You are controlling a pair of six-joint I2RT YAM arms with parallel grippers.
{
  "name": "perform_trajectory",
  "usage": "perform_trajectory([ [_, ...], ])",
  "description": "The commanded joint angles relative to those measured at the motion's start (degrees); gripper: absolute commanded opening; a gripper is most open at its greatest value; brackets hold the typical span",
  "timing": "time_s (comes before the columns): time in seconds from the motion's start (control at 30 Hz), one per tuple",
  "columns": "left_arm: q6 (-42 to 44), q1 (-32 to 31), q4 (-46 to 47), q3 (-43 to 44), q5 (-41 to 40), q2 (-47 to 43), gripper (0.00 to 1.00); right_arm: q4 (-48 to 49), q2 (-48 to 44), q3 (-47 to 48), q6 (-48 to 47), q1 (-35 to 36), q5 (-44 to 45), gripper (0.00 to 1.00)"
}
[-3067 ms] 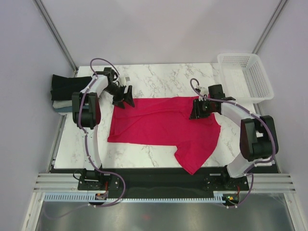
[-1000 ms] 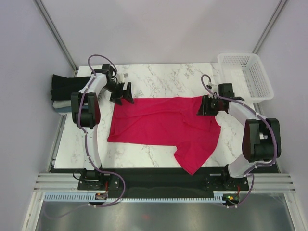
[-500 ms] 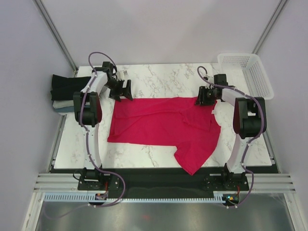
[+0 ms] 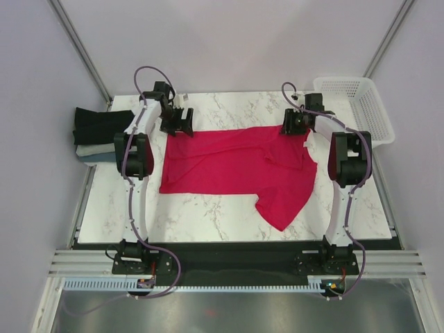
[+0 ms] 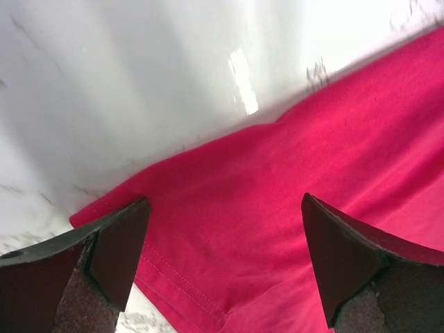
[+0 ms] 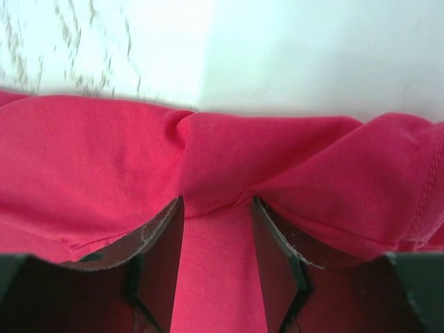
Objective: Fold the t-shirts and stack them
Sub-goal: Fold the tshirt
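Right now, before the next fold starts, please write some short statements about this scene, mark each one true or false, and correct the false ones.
1. The left gripper is open above a corner of the red t-shirt. True.
2. The white basket holds a folded shirt. False: no shirt shows in it.
3. A stack of folded shirts lies at the far left side, black on top. True.
4. The red t-shirt is folded into a neat rectangle. False: it lies spread out flat.
5. The right gripper hangs over the stack. False: it is at the far right edge of the red t-shirt.
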Motion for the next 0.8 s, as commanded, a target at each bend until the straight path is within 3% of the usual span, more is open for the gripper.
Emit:
perform_trajectory([
  [0.0,2.71,-1.37,4.00,4.84,-6.12,5.51,0.99,0.18,4.87,4.58,-1.64,-0.07,3.77,0.53],
  [0.23,4.73,-3.48,9.45,12.84,-16.49,9.30,1.00,0.70,9.27,12.23,-2.61,0.10,4.82,0.55],
  [0.37,2.99,-3.84,10.25,12.68,-19.23,3.43,0.99,0.70,7.79,13.73,-2.52,0.10,3.78,0.55],
  [0.57,-2.72,-0.77,7.70,-2.25,-10.28,-12.83,1.00,0.35,2.07,13.12,-0.42,0.10,0.96,0.56],
  [0.7,-4.14,2.49,4.89,-11.39,-0.46,-17.42,0.99,0.26,-1.09,11.54,1.43,0.19,-1.58,0.56],
  [0.73,-4.40,3.89,4.54,-14.71,1.23,-18.03,0.97,0.26,-1.53,10.66,1.87,0.10,-1.77,0.56],
  [0.77,-4.41,4.25,4.53,-16.31,2.64,-18.65,0.88,0.09,-2.15,10.22,2.13,0.10,-2.03,0.56],
])
